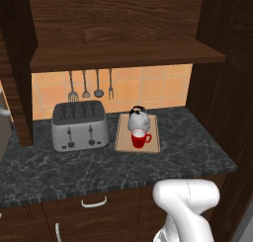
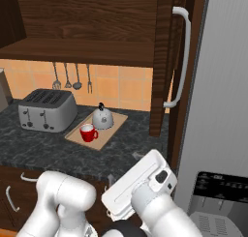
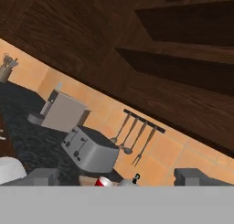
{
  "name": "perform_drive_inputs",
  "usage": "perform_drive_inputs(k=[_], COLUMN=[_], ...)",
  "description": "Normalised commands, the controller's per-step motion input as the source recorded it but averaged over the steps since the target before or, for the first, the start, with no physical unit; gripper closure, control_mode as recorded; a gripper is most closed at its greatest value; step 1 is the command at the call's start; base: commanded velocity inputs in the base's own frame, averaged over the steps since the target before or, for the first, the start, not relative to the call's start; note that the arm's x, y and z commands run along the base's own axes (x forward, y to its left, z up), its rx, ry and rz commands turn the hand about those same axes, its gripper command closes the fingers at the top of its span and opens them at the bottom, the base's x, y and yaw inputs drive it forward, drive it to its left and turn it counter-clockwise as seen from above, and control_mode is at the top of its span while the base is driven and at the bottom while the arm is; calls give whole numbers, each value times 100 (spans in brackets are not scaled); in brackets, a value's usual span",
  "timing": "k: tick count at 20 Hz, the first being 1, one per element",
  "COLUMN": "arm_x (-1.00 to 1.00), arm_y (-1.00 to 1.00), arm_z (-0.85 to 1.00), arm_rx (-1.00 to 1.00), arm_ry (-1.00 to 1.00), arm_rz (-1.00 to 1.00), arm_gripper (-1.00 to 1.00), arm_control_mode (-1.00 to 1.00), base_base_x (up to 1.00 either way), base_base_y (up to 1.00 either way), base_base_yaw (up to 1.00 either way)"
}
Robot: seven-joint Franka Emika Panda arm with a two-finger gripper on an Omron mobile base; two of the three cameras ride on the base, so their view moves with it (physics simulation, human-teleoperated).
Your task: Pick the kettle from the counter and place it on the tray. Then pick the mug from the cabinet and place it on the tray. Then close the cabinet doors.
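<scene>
Wood, dark brown: the cabinet [image 1: 123, 33] in the left base view, open, its wide shelf bare; remaining item is the doors. Below it, on the marbled tabletop [image 1: 113, 169], the tray [image 1: 155, 142] lies just right of the toaster [image 1: 80, 126]; the kettle [image 1: 139, 119] sits at its far end, the mug [image 1: 140, 139] at its near end, the two close together, contact not clear

Right base view: one cabinet door [image 2: 163, 62] stands swung out on the right, edge-on to the camera, its long silver bar handle [image 2: 182, 57] vertical. Judged a rigid, fairly heavy hinged panel that swings only on its arc; best pushed flat on its face near the free edge, or taken by the bar, which looks smooth and may slip. Kettle, mug and tray are left of it, further back. The arm sits low and near, well apart from the door

Hand view, rolled: fingertips [image 3: 42, 176] stand wide apart, the hand [image 3: 118, 177] open and empty; toaster, hanging utensils [image 3: 135, 141] and cabinet underside ahead
</scene>
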Motion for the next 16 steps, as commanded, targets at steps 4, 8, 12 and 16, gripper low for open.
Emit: perform_drive_inputs(k=[4, 8, 12, 16], arm_x=[13, 8, 10, 19], arm_y=[-68, -59, -34, -10], arm_z=[9, 21, 36, 32], arm_rx=[0, 0, 0, 0], arm_ry=[-5, -11, -15, -16], arm_rz=[0, 0, 0, 0], arm_gripper=[-100, -100, -100, -100], arm_control_mode=[-100, -100, -100, -100], base_base_x=[0, 0, 0, 0], base_base_y=[0, 0, 0, 0], base_base_yaw=[0, 0, 0, 0])
